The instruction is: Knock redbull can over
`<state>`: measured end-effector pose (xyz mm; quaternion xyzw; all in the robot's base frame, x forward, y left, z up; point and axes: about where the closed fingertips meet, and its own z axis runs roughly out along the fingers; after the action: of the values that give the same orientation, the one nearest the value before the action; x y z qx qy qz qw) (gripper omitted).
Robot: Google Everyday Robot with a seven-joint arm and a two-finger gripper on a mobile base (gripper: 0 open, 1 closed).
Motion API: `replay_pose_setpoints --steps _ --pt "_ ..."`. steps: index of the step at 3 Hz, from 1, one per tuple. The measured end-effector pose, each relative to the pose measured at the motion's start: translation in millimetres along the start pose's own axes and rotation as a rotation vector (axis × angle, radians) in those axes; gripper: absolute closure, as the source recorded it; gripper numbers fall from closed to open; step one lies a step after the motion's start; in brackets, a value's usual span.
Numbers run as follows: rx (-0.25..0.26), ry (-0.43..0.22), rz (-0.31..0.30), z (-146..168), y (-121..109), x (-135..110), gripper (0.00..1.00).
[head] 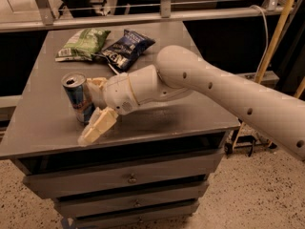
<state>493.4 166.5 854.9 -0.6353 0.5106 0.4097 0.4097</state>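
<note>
As far as we can read, writing: none legible anywhere.
redbull can (77,97): upright, blue and silver, front left of the table (43,120).
gripper (90,109): against the can's right side, jaws spread wide, clasping nothing.
snack bags: green bag (82,44) and dark blue bag (127,48), touching, at the back.
</note>
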Motion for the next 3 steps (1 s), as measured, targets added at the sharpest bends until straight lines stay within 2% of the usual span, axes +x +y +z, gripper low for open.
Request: replay_pose_setpoints --steps 1,2,3 --pt "0.0 -0.059 -0.037 0 -7 -13 0.0" --pt "0.024 -0.126 -0.07 -6 -12 -24 0.0" --pt "0.06 -0.127 -0.066 -9 -17 -29 0.15"
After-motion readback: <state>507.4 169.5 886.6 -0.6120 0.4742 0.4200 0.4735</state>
